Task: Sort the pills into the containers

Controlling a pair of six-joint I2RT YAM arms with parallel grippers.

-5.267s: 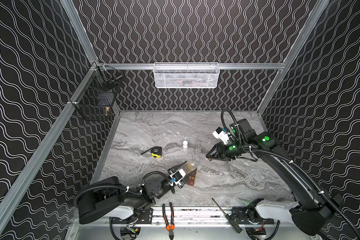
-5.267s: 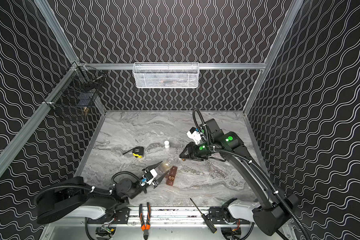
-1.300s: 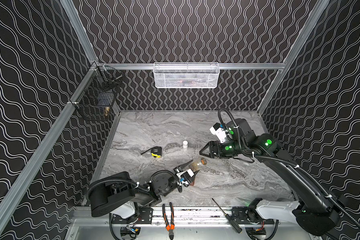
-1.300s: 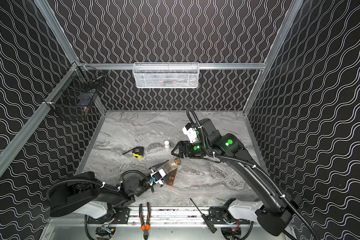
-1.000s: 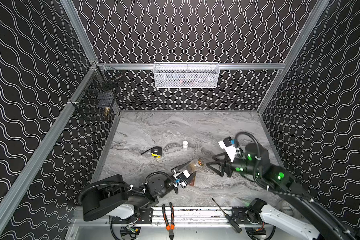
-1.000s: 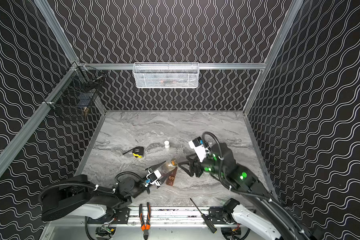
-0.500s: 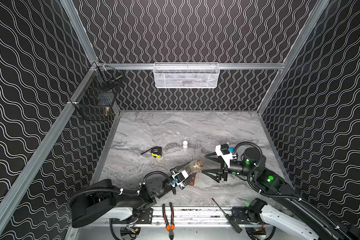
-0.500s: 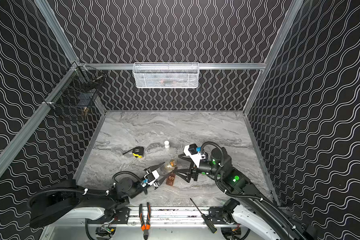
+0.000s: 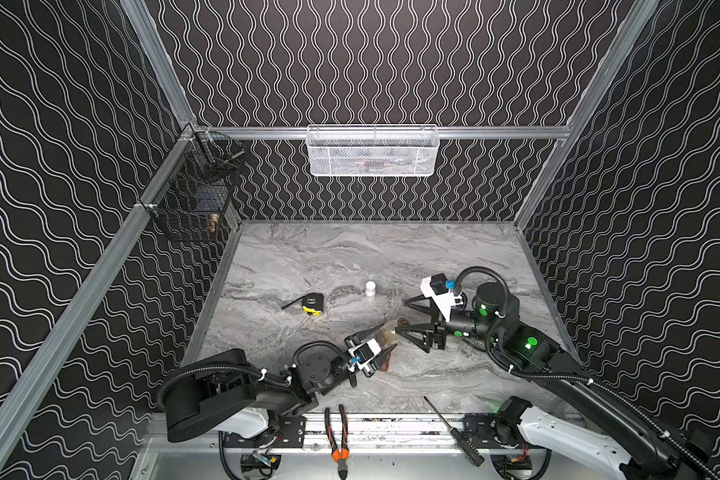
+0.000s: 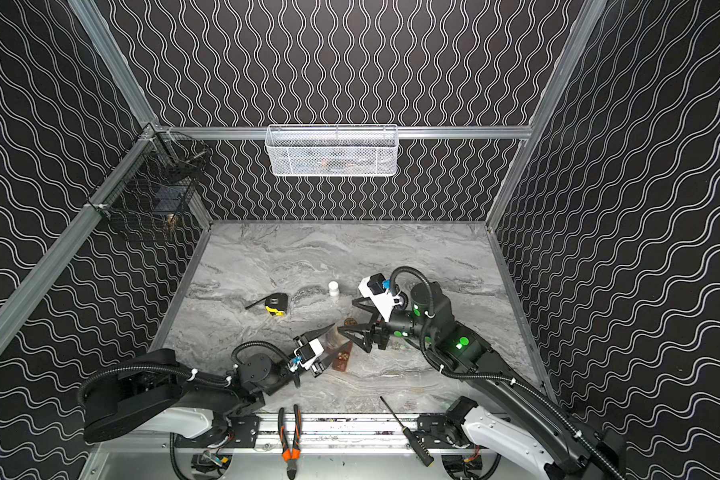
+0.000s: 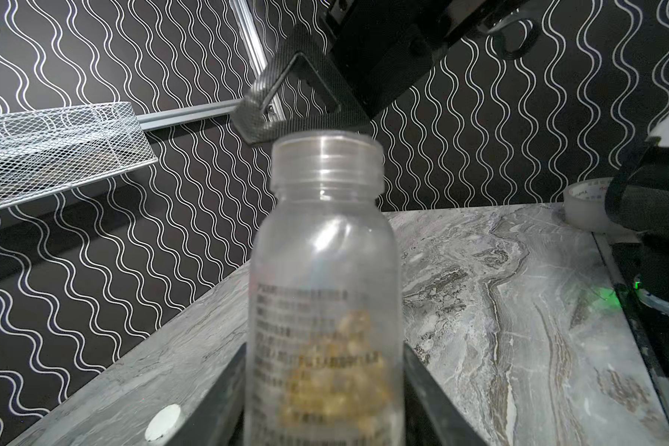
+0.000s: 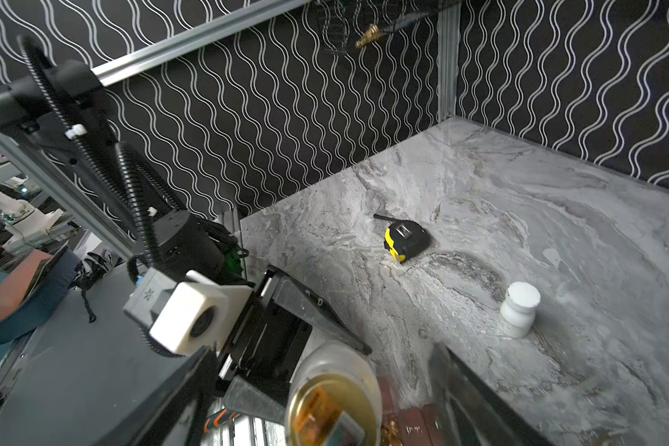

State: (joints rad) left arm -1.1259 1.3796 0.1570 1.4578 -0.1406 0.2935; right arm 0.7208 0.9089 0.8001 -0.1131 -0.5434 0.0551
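Note:
A clear bottle (image 11: 325,270) with yellow pills (image 11: 337,367) in its lower part is clamped in my left gripper (image 11: 325,405), which is shut on it. In both top views the bottle (image 9: 389,332) (image 10: 333,334) tilts up from the left gripper (image 9: 381,343) (image 10: 337,336) over the reddish-brown containers (image 9: 386,365) (image 10: 341,359). The bottle's mouth (image 12: 333,401) has no cap. My right gripper (image 9: 402,314) (image 10: 346,313) (image 12: 325,386) stands open, its fingers on either side of that mouth, not touching it. The containers (image 12: 414,424) lie just beneath, with amber bits at one end.
A small white bottle (image 9: 370,289) (image 12: 518,309) and a yellow-black tape measure (image 9: 312,303) (image 12: 404,237) sit behind the grippers. A tape roll (image 11: 588,204) lies near the right arm. Pliers (image 9: 336,432) and a screwdriver (image 9: 454,430) rest on the front rail.
My right gripper has come in toward the bottle's mouth and its jaws have spread wider. The left gripper has kept hold of the bottle in about the same place.

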